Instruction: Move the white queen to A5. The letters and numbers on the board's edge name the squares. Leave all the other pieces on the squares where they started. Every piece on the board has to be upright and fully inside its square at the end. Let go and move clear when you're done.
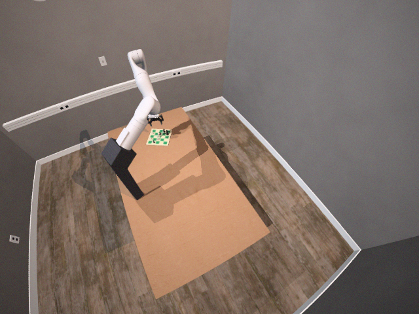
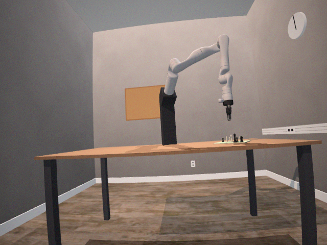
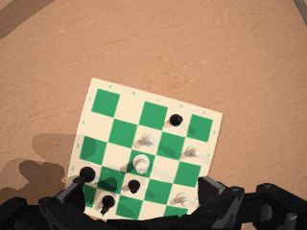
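We start with the tabletop [image 2: 105,151], a long wooden slab with the arm's dark pedestal on one long edge, toward a far corner. The green-and-cream board [image 1: 158,137] lies near that same end, just beside the pedestal and well away from the opposite short edge.

Our claw [image 2: 229,116] hangs well above the board, pointing down, its fingers spread wide with nothing between them. In the wrist view the dark fingers frame the board's near side.

On the board we count several white pieces and four black ones, all upright as far as we can tell. The white queen [image 3: 141,164] we take to be the tallest pale piece, standing on a green square near the board's middle (the crown is too blurred for certainty, and the edge lettering is unreadable). A black piece [image 3: 133,186] stands just beside it, one square nearer the claw.

We judge this to be the approach step: nothing is grasped yet. Next we should centre over the queen, descend straight with the fingers straddling it, clear of the black neighbour, then close before carrying it to A5.
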Controlling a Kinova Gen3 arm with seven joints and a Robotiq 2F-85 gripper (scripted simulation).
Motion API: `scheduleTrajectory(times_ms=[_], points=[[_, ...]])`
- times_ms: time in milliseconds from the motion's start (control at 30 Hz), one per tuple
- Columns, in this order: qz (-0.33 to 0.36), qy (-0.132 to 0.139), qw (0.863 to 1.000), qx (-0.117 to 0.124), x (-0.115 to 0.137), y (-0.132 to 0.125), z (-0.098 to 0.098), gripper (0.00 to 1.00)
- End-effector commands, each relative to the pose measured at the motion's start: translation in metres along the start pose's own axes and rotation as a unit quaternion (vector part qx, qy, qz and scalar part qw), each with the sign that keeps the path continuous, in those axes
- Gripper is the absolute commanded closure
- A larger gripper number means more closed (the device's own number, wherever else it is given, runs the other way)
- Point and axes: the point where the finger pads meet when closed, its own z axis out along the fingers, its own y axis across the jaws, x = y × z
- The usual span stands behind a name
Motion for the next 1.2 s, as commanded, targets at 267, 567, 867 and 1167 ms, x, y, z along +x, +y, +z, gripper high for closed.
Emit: scheduleTrajectory(times_ms=[267,567,867,1167], points=[[0.002,-0.007,1.000,-0.005,-0.004,0.005,0.021,0.00],[0.005,-0.003,1.000,-0.003,-0.001,0.003,0.035,0.59],[0.005,-0.002,1.000,-0.003,-0.001,0.002,0.035,0.59],[0.005,-0.002,1.000,-0.003,-0.001,0.002,0.035,0.59]])
